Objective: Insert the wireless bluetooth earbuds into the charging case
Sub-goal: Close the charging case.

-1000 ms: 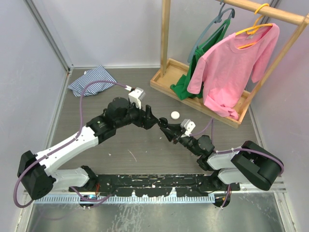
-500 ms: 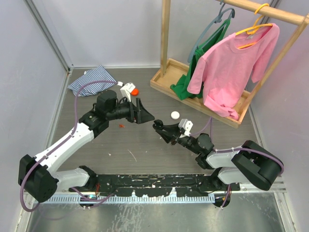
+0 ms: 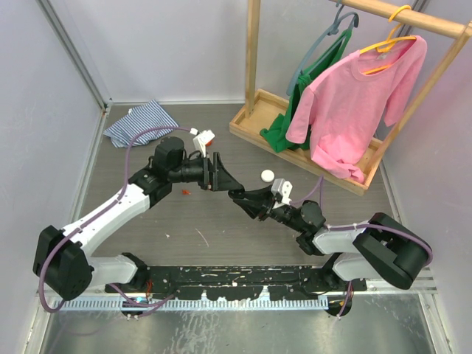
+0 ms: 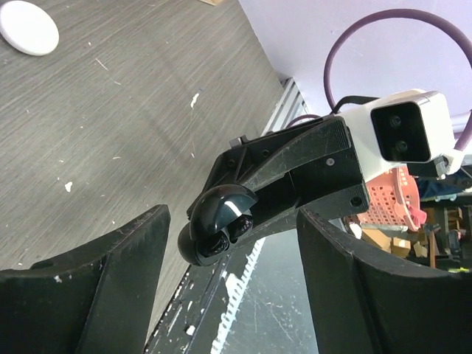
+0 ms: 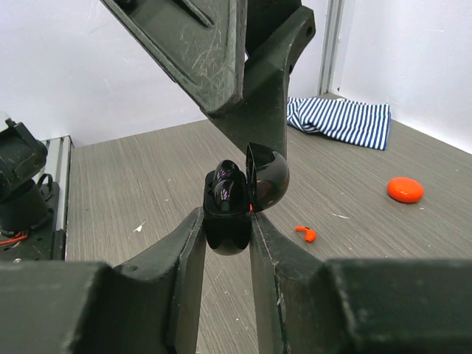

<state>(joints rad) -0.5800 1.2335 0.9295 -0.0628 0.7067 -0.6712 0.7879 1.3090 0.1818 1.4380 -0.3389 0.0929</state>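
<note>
My right gripper [image 3: 237, 197] is shut on the black charging case [image 5: 227, 214] and holds it above the table with its lid [image 5: 267, 177] open. Two glossy black earbuds [image 5: 226, 188] sit in the case. The case also shows in the left wrist view [image 4: 217, 232], just beyond my fingertips. My left gripper [image 3: 223, 178] is open and empty, right above and left of the case; one of its fingers [image 5: 199, 51] hangs over the case. A tiny red-orange earbud [image 5: 306, 234] lies on the table behind the case, also in the top view [image 3: 186, 192]. No white earbud shows.
A white round puck [image 3: 267, 175] lies just behind my right gripper. An orange puck [image 5: 405, 189] lies near the striped cloth [image 3: 140, 122] at the back left. A wooden clothes rack [image 3: 310, 140] with pink and green shirts stands at the back right.
My left gripper pulled back to the left from the case, then came partly back toward it. My right gripper moved slightly left, still holding the case.
</note>
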